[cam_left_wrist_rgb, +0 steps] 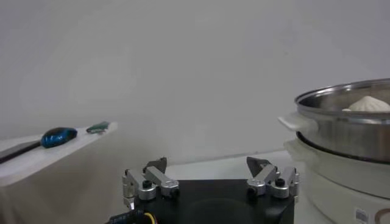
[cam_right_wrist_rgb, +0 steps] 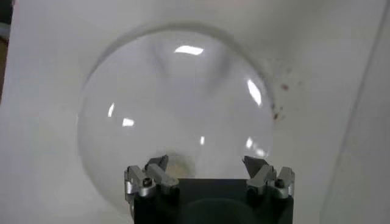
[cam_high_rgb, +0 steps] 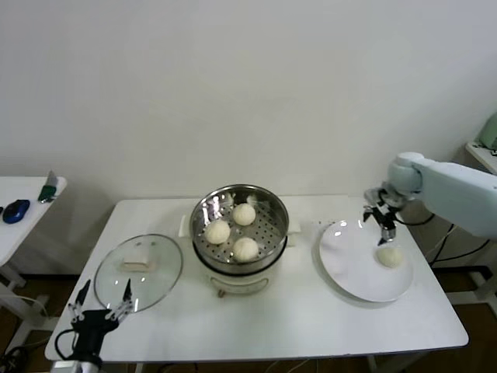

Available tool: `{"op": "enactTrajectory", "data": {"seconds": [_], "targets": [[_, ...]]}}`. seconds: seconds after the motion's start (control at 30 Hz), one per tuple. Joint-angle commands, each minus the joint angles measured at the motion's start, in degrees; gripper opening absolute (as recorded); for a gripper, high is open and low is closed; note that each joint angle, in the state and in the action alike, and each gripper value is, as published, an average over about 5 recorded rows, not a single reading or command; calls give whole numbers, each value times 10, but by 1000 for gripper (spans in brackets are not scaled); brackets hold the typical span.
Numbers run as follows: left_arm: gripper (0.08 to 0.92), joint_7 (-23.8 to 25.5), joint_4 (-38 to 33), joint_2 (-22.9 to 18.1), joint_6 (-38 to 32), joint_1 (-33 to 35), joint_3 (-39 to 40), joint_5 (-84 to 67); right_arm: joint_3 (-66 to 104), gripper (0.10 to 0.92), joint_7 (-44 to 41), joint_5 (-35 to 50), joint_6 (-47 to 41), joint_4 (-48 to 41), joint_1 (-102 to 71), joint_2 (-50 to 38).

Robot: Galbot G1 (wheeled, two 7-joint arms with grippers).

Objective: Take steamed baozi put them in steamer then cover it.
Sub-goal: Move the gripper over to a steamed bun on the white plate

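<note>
From the head view, three steamed baozi (cam_high_rgb: 232,227) sit on the perforated floor of the steamer (cam_high_rgb: 268,250) at the table's middle, its top uncovered so the last one can go in. The fourth baozi (cam_high_rgb: 390,256) lies alone on the white plate (cam_high_rgb: 349,272) to the robot's right. The right gripper (cam_high_rgb: 386,232) hangs just above that bun, fingers spread and empty, lined up for a grasp by the look of it. The glass cover (cam_high_rgb: 159,280) rests flat on the table left of the steamer, handle up, kept out of the way until loading ends. The left gripper (cam_high_rgb: 101,303) waits at the table's near left edge beside the cover, released and holding nothing.

The left wrist view looks level across the table: the steamer wall (cam_left_wrist_rgb: 341,131) stands ahead with one bun top (cam_left_wrist_rgb: 368,104) peeping over the rim.

The right wrist view looks straight down into the plate (cam_right_wrist_rgb: 177,109); the bun (cam_right_wrist_rgb: 178,165) shows partly between the open fingers (cam_right_wrist_rgb: 152,176), untouched.
</note>
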Motion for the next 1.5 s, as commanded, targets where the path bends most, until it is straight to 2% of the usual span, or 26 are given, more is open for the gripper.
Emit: {"op": "enactTrajectory", "data": {"seconds": [0.03,0.57,1.0,1.27,1.5], "targets": [[823,0,-1,-3,-1,7,-1,3,61,823,-10,-43,25,-116,-114,-10],[823,-2,3,-6,4,0,0,2,89,823,-13,-40,59,-220,-141,47],[823,-3,1,-8,9,-11,7,7,106,817,-16,-52,72,-251,-143,73],[823,-4,-6,-6,16,-20,14,15,103,726,-24,-53,74,-249,-140,80],[823,-3,-2,-8,10,-12,13,14,102,685,-25,-45,71,-242,-138,74]]}}
